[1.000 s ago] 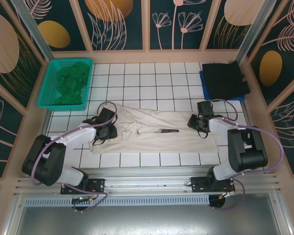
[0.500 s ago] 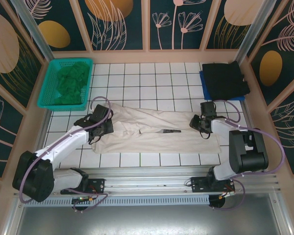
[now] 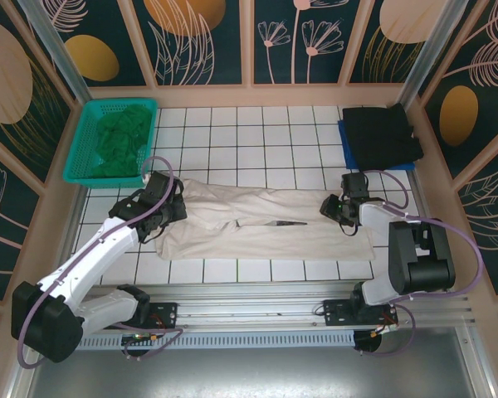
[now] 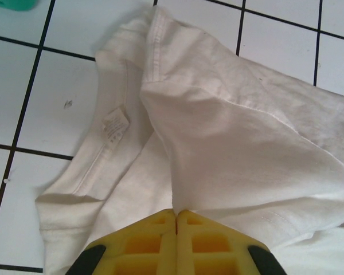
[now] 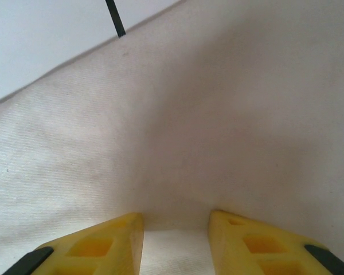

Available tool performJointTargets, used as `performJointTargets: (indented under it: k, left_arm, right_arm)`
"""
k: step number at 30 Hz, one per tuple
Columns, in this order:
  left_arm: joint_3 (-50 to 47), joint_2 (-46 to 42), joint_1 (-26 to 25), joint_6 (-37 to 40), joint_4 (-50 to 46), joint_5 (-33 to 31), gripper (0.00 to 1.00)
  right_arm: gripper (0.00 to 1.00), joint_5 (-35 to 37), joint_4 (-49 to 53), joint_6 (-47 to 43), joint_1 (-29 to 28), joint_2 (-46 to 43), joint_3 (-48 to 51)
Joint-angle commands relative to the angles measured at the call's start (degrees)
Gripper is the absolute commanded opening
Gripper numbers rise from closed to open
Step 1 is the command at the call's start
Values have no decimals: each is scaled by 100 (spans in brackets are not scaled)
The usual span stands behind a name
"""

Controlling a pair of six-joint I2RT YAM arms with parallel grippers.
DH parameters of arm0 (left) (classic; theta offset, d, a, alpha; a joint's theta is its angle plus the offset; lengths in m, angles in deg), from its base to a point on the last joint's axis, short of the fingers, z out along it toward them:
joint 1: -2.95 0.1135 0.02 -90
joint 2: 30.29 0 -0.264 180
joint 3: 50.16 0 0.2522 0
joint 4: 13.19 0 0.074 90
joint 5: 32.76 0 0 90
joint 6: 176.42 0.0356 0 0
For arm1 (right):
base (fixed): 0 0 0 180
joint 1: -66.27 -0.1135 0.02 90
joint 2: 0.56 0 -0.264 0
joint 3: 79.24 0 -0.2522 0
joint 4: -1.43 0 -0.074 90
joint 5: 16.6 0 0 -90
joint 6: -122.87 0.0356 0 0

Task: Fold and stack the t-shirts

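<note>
The cream shirt (image 3: 266,225) lies spread across the near middle of the table (image 3: 257,141). The left hand (image 4: 176,216) is clamped on a raised fold near its collar. The right hand (image 5: 176,220) rests on the other end, jaws apart. The black shirt (image 3: 382,134) lies far right, and the green shirt (image 3: 116,141) is in the basket (image 3: 108,178).

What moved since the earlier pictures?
The left fingers shut on the cream t-shirt and moved up. The right fingers shifted slightly right and spread apart. The black t-shirt and green t-shirt stayed put.
</note>
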Motion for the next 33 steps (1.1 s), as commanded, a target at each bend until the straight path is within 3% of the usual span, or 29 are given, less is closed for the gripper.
performJointTargets:
  k: [1,12,25,26,27,28,33]
  left_arm:
    - [192,23,9,-100,-431,32,0]
    - [-666,-270,9,-566,-484,37,0]
    - [-550,929,9,-544,-431,-589,1]
    - [-579,998,9,-556,-460,-560,10]
    - [-567,1063,9,-602,-506,-546,29]
    - [-532,1055,16,-610,-528,-499,38]
    - [-97,422,-65,-491,-675,-422,41]
  right_arm:
    - [39,19,170,-127,66,-126,185]
    - [45,-90,0,-162,75,-269,353]
    - [50,-123,-24,-132,75,-257,361]
    - [50,-122,-29,-123,75,-300,378]
    - [51,-115,-26,-125,72,-350,387]
    - [52,-104,-27,-114,72,-402,388]
    - [53,-183,-37,-113,75,-567,358]
